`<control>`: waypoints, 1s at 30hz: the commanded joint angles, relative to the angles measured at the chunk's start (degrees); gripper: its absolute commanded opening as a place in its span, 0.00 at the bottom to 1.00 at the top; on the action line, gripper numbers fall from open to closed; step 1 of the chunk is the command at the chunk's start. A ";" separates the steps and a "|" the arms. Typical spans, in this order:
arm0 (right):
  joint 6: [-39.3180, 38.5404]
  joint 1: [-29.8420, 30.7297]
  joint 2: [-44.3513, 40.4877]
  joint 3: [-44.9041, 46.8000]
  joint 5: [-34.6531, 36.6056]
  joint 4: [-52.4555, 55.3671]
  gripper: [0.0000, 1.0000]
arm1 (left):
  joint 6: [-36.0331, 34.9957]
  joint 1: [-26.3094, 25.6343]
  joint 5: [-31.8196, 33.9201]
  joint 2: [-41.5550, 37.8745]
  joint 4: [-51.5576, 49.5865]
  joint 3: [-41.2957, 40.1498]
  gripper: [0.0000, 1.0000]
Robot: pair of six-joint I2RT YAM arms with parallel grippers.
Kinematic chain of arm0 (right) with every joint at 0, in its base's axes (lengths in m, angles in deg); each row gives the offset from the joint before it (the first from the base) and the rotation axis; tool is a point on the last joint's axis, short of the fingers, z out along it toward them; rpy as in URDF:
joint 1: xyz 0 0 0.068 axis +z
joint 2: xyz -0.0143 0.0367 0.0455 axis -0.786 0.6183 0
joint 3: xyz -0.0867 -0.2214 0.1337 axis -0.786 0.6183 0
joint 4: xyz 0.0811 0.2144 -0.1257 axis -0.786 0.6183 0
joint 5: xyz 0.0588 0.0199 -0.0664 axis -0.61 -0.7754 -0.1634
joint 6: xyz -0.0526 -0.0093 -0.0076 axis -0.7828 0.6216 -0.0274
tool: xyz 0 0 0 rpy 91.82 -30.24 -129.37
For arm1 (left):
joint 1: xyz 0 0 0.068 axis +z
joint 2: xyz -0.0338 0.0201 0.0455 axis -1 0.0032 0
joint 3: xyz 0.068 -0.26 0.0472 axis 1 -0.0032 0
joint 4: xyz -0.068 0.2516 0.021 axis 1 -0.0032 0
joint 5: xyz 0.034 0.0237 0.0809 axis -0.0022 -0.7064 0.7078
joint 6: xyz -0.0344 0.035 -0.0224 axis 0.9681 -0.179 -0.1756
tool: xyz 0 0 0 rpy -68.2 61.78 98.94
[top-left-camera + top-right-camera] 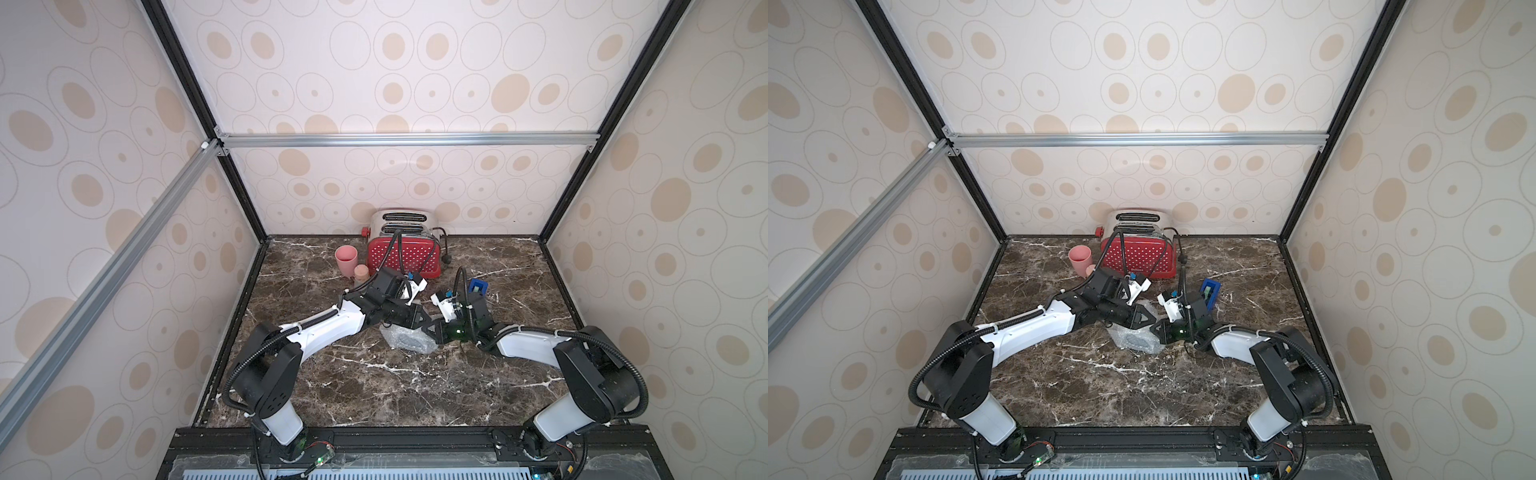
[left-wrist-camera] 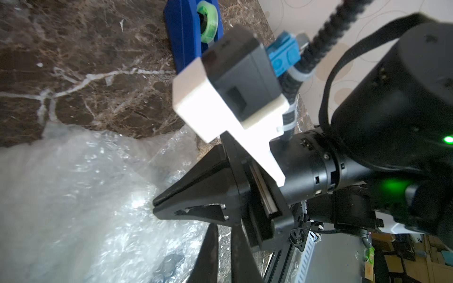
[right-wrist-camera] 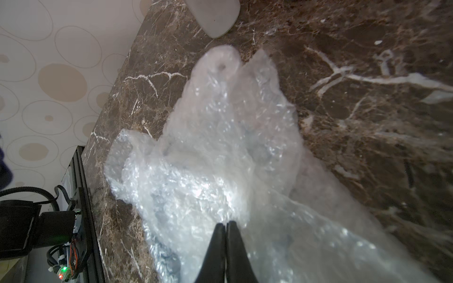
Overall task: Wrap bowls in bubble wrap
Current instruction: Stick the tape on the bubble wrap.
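A crumpled bundle of clear bubble wrap [image 1: 409, 340] lies mid-table in both top views [image 1: 1136, 340]. Only dark bluish patches of the bowl [image 2: 171, 265] show through the wrap; the rest of it is covered. My right gripper [image 3: 225, 224] is shut, with a raised fold of the wrap pinched at its tips, as the left wrist view also shows [image 2: 155, 207]. My left gripper [image 2: 223, 226] comes in from the opposite side, its fingers drawn together above the right gripper's fingers. I cannot tell whether any wrap is between its tips.
A red toaster [image 1: 403, 253] stands at the back wall, with a pink cup [image 1: 346, 259] and a small tan object [image 1: 361, 272] to its left. A blue tape dispenser [image 1: 478, 286] holding a green roll [image 2: 207, 22] sits just behind the right arm.
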 commanded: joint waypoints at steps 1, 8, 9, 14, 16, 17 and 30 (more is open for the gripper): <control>-1.00 -0.19 0.49 -0.58 0.51 2.38 0.07 | -0.92 -0.19 0.15 1.77 -1.12 0.55 0.08; -1.13 -0.23 0.38 -0.65 0.35 2.72 0.07 | -0.92 -0.17 -0.13 3.83 -0.37 -0.11 0.02; -1.14 -0.21 0.39 -0.63 0.42 2.73 0.07 | -0.92 -0.22 -0.23 4.00 -0.39 -0.23 0.01; -1.16 -0.18 0.23 -0.65 0.29 2.73 0.07 | -0.92 -0.20 -0.85 4.58 0.08 -1.15 0.00; -1.15 -0.18 0.23 -0.69 0.34 2.83 0.07 | -0.92 -0.16 -1.03 4.38 0.31 -1.62 0.00; -1.09 -0.19 0.14 -0.68 0.34 2.82 0.07 | -0.92 -0.17 -0.95 4.40 0.31 -1.73 0.00; -1.08 -0.16 0.29 -0.98 0.15 3.08 0.07 | -1.62 -0.22 -0.43 5.80 -1.74 -1.73 0.00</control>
